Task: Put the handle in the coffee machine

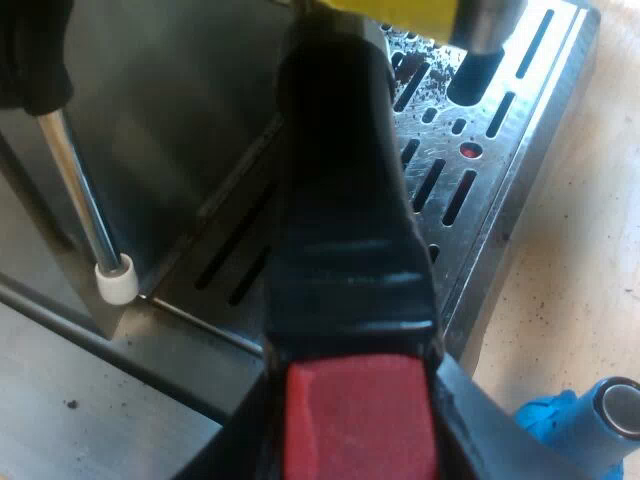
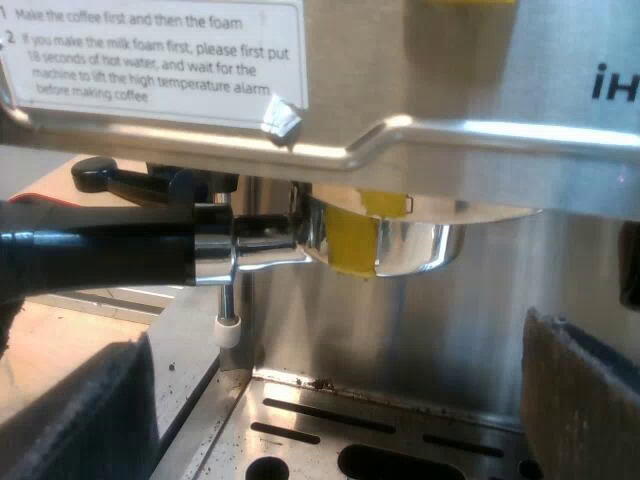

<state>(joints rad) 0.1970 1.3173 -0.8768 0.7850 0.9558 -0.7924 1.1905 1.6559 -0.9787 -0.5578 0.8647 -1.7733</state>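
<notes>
The holder's (image 2: 400,245) round metal basket sits right up under the front of the espresso machine (image 2: 480,330), rim against the underside. I cannot see what is in it, nor tell if it is locked. A strip of yellow tape (image 2: 350,240) wraps its side. Its dark handle (image 1: 340,200) runs straight out from the machine to me, ending in a matte red block (image 1: 360,420).

My left hand (image 1: 355,430) is clamped on that handle just by the red end, a black finger (image 1: 480,415) pressed to its side. My right hand (image 2: 330,420) hangs low before the machine, above the drip tray. Its fingers are wide apart and hold nothing.

The drip tray (image 1: 545,120) under the basket is brushed steel cut with long slots and round holes. Dark coffee specks are scattered over it, and a red spot shows through one hole. A thin shiny steam wand (image 1: 75,190) with a white tip comes down beside the tray.

The tabletop (image 1: 590,250) is pale and smooth. A blue tamper (image 1: 590,415) with a round metal face lies on it near the tray's corner. A white printed label (image 2: 150,55) is stuck on the machine's steel face above the basket.
</notes>
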